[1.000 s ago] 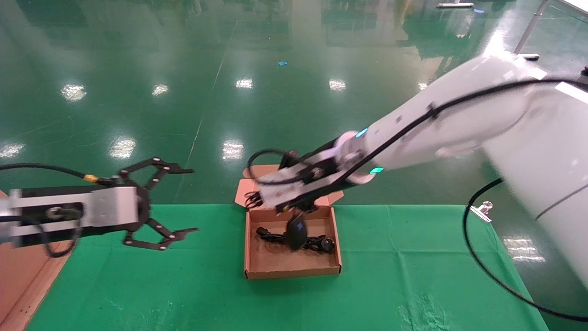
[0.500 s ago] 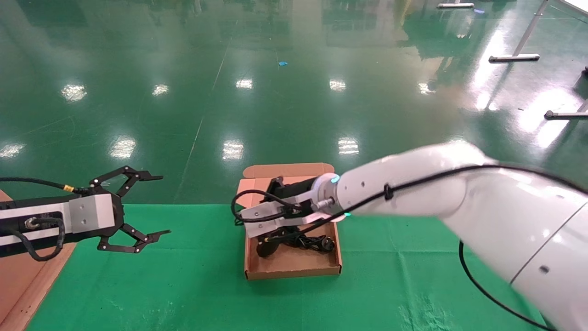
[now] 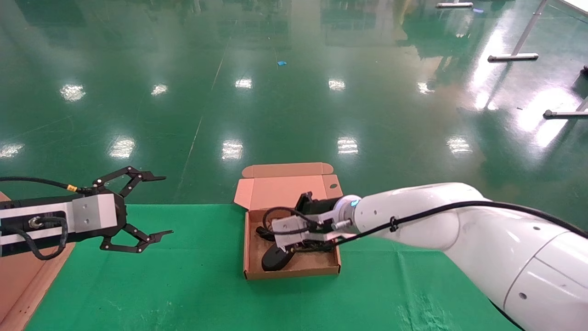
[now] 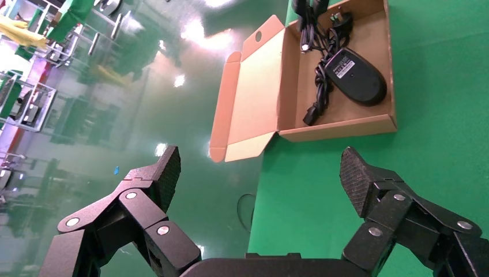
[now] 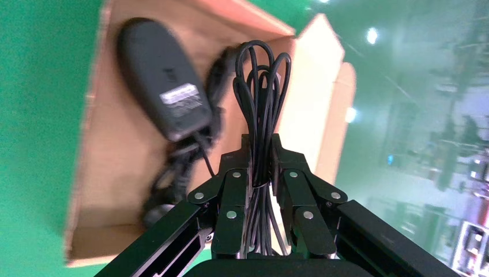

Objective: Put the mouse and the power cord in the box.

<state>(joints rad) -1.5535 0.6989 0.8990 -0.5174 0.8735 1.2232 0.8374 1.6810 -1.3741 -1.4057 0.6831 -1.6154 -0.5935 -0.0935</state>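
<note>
Already the mouse (image 3: 275, 259) lies inside the box (image 3: 291, 272) beside the power cord (image 4: 320, 86); its looped thin cable (image 5: 260, 109) is pinched by the closed right gripper (image 5: 260, 173), seemingly so it lands inside too. The left gripper (image 3: 151, 207) is held spread wide, empty, well aside.

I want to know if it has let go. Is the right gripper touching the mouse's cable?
Touching. The right wrist view shows the right gripper shut on the looped bundle of the mouse's cable, while the mouse lies in the box.
</note>
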